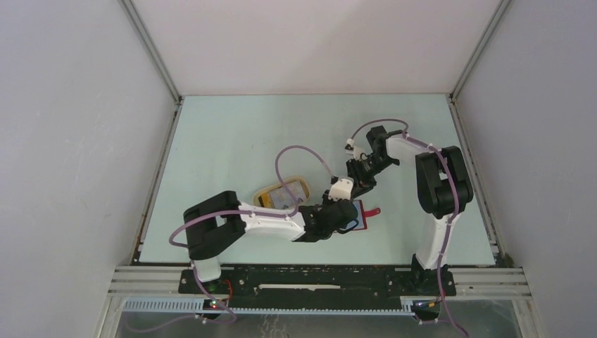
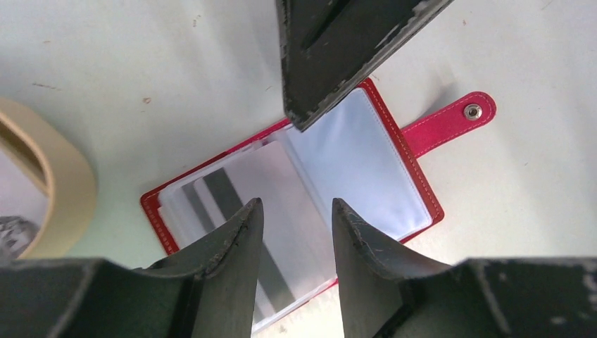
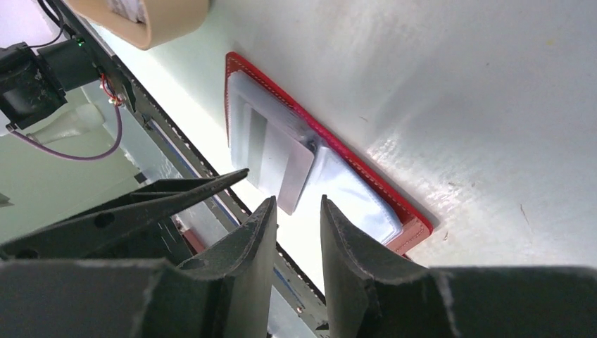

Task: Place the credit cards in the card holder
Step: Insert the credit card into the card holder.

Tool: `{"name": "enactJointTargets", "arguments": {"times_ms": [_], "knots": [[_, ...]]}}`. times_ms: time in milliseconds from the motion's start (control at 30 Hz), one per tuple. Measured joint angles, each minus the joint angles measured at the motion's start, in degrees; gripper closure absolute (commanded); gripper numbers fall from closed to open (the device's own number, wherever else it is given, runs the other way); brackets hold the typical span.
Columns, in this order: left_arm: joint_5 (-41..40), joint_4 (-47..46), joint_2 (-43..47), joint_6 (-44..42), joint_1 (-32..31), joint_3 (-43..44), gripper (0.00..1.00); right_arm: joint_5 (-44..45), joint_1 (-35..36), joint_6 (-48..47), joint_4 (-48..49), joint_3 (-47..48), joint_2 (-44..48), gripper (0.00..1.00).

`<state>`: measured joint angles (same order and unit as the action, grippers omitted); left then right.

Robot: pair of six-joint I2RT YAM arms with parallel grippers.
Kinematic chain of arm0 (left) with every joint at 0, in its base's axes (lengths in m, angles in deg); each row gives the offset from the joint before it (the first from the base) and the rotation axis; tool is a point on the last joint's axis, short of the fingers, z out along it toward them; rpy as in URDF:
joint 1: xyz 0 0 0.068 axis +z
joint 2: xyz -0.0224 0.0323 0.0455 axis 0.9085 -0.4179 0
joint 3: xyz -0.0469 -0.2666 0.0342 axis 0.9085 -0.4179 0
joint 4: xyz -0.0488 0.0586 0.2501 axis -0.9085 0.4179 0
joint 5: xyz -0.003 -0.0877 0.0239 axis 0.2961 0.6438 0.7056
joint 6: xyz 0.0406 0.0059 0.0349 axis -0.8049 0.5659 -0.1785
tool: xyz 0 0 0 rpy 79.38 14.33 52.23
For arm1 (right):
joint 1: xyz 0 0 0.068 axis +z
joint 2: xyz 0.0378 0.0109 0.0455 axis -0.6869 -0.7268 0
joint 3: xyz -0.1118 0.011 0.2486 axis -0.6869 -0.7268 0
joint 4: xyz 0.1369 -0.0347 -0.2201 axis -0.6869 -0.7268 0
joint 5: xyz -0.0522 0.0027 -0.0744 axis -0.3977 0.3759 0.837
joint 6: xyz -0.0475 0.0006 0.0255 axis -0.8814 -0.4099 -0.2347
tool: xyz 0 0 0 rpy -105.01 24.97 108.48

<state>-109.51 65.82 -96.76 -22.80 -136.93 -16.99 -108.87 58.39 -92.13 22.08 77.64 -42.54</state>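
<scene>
Pale green table [image 1: 232, 141]. Beige oval tray [image 1: 262, 196] left of centre, pale flat items inside, too small to tell.

Card holder [image 2: 380, 169] just right of tray, lying open flat on table: red cover, pale stitching, clear-grey pockets.

Left gripper [image 2: 297, 205] over holder's near half, jaws parted, nothing between. Right gripper [image 3: 298, 201] at opposite edge, jaws parted, gripping nothing.

Silvery card [image 2: 224, 193] with dark stripe tucked in left pockets.

Red snap tab [image 2: 450, 121] sticking out right, metal stud showing.
</scene>
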Motion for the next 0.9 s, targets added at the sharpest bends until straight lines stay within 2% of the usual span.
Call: {"name": "enactJointTargets", "arguments": {"times_ms": [200, 367, 500, 900], "knots": [[-0.22, -0.55, 6.91, -0.09, 0.02, -4.26, 0.57, 0.33, 0.61, -1.16, 0.42, -0.63, 2.34, 0.76], [-0.24, -1.60, 11.72, 0.09, 0.02, -7.89, 0.73, 2.01, 2.23, -1.29, 0.24, -1.57, 2.01, 0.87], [-0.28, -1.68, 12.20, 0.66, 0.02, -9.84, 0.78, 4.02, 3.19, -1.20, 0.31, -1.57, 1.25, 0.95], [-0.68, 2.51, 12.20, 4.66, 0.98, -13.18, 0.80, 8.85, 5.53, -0.35, 0.20, -1.57, -1.46, 0.98]]}}
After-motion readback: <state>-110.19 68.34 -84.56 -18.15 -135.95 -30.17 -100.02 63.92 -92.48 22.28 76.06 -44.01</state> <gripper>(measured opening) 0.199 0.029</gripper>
